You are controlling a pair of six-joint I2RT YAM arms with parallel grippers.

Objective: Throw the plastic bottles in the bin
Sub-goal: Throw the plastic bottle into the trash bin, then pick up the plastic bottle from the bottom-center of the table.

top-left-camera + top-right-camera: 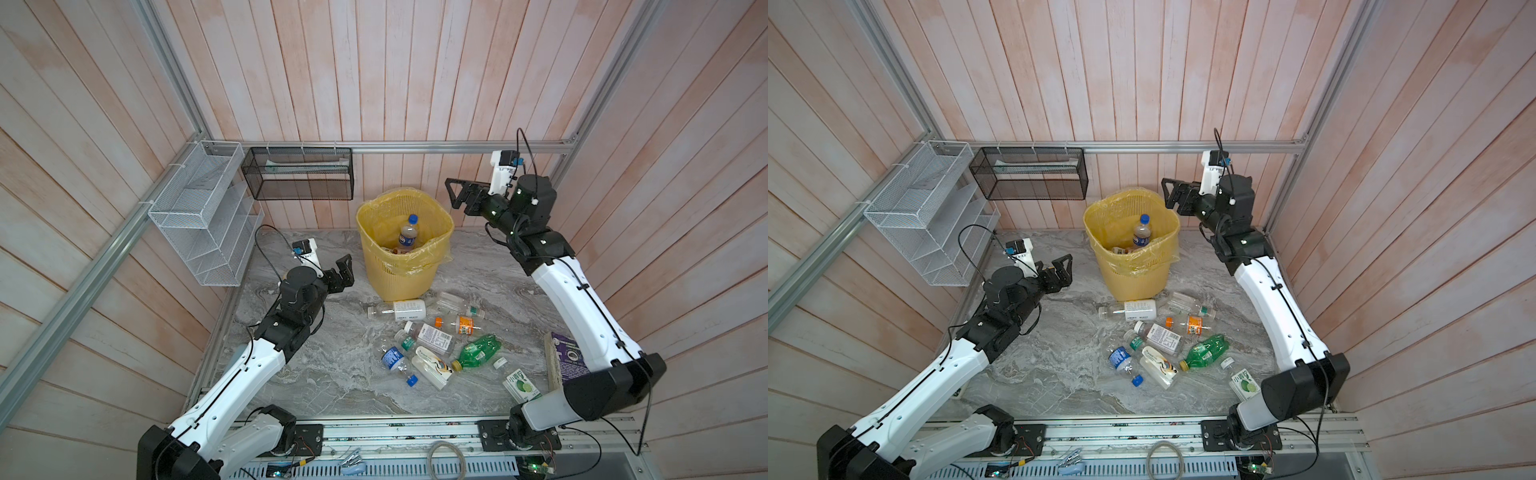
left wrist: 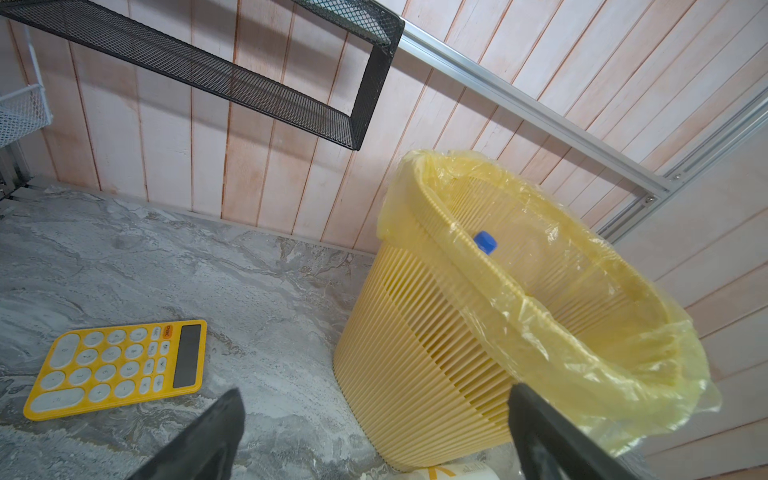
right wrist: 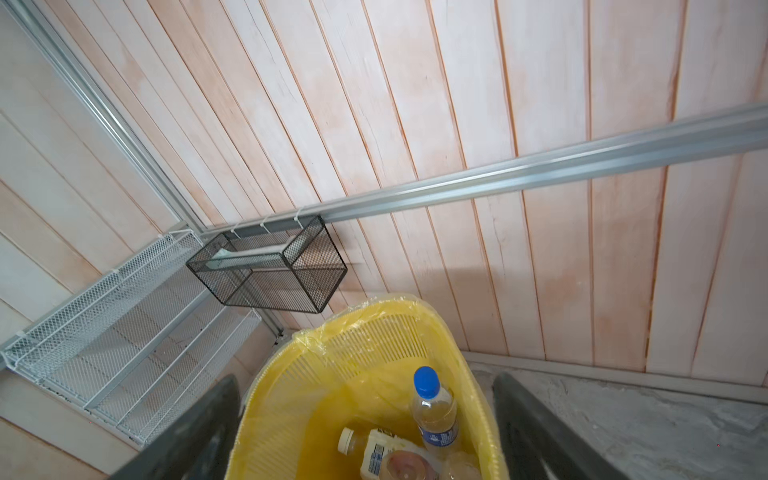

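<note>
Plastic bottles [image 1: 428, 340] are lying partly in a loose heap on the grey marbled table [image 1: 332, 374] and partly down inside the bin [image 1: 399, 282]. The right gripper [image 1: 452, 193] is hanging high over the bin's far right rim, jaws spread wide and gripping nothing. The right wrist view is looking past both fingers into the bin. In there a blue-capped bottle [image 3: 434, 411] is standing almost upright against the translucent yellow bag [image 2: 623, 365] that is draping over the rim. A white-capped bottle [image 3: 374, 451] is lying on the bottom beside it, with another clear one partly cut off by the picture's edge.

The left gripper [image 1: 347, 272] is hovering well above the table, just left of the bin and pointing towards it, likewise released and holding nothing. A yellow calculator [image 2: 120, 365] is lying flat on the table left of the bin.

In the heap, a white-labelled bottle [image 1: 399, 309] is lying just beside the bin's near base. An orange-capped bottle [image 1: 459, 324], a green bottle [image 1: 478, 351] and an opaque white bottle [image 1: 434, 368] are resting nearer. A green-and-white carton [image 1: 521, 386] is lying at the near right.

On the far wall a black mesh rack [image 1: 299, 174] is holding a pale flat item, and a white mesh rack [image 1: 203, 216] is hanging on the left wall
</note>
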